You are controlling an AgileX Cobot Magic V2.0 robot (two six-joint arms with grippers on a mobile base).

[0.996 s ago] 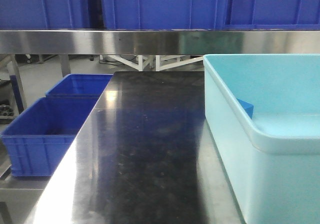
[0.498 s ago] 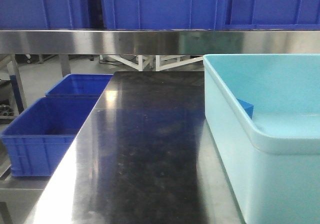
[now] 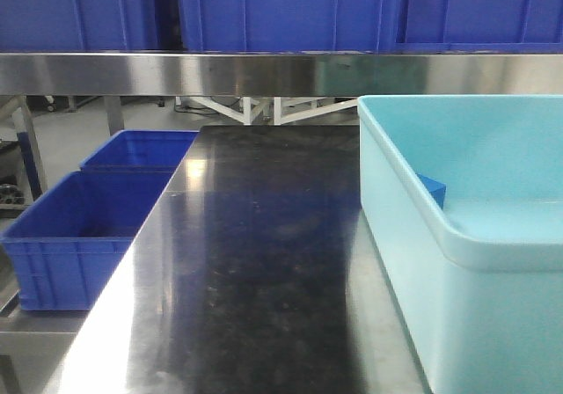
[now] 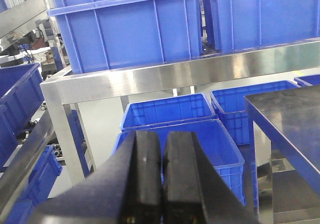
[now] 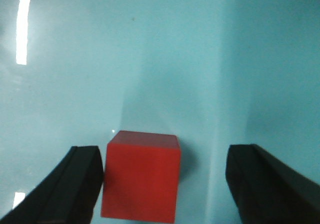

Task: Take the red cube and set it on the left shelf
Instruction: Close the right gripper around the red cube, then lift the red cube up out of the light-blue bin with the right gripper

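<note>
Resting on the teal floor of the tub (image 5: 150,59), the red cube (image 5: 141,176) is framed by the spread fingers of the right gripper (image 5: 165,164), just beside one finger (image 5: 65,184) and well apart from the other. One face is turned toward the wrist camera; no long axis is shown. A small blue piece (image 3: 433,189) is seen in the tub. The left gripper (image 4: 162,179) is pressed shut before the left shelf (image 4: 175,74).

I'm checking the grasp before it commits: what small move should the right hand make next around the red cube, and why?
Likely nudge the right hand sideways, toward the finger the red cube almost touches; the other side shows a wide gap, so centring before closing seems safer.
</note>
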